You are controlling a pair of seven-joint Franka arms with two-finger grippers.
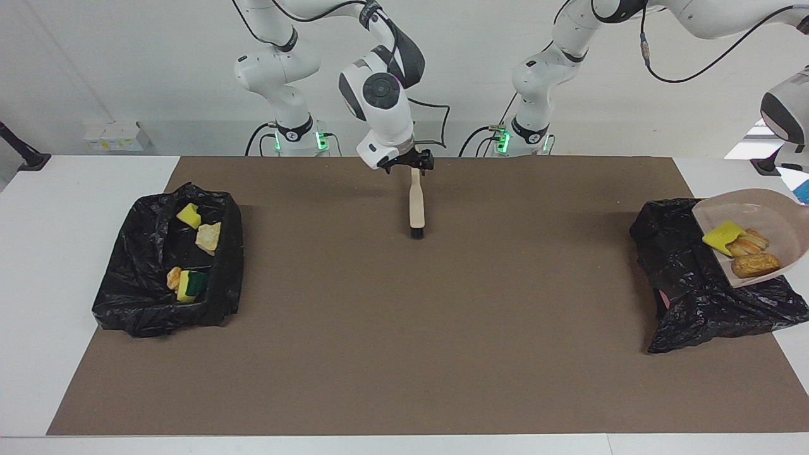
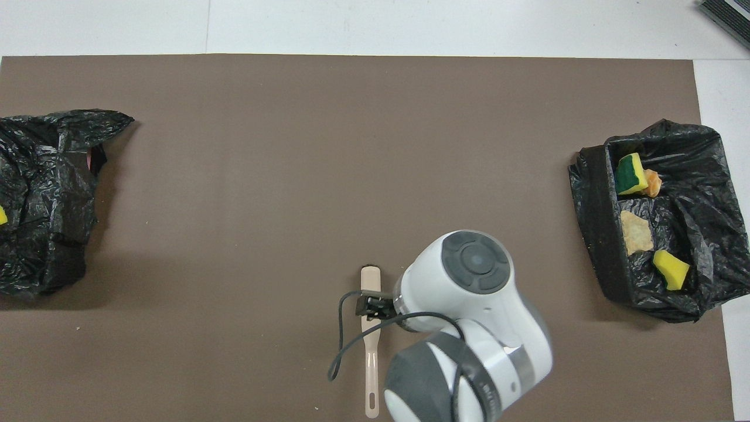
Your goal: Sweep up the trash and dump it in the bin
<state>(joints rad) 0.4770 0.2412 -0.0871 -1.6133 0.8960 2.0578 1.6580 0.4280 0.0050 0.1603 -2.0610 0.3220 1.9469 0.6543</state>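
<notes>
The right gripper (image 1: 412,165), fingers spread, hovers over the brush (image 1: 416,205) lying on the brown mat (image 1: 404,354), apparently set down as sweeping is done. The left gripper, out of view and clamped shut, holds the dustpan (image 1: 768,208) with trash (image 1: 736,243) tilted above a bag-lined bin (image 1: 689,284) for dumping. The other bin (image 1: 136,297) already holds trash.

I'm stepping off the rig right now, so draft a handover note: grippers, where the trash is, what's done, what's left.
Right gripper: open, at the head end of the brush, which lies on the mat.
Left gripper: out of frame, shut, apparently holding the dustpan over the bin at the left arm's end.
Trash: three pieces in the dustpan; four pieces in the other bin.
Done: sweeping up.
Left: tip the dustpan's load into the bin.
</notes>
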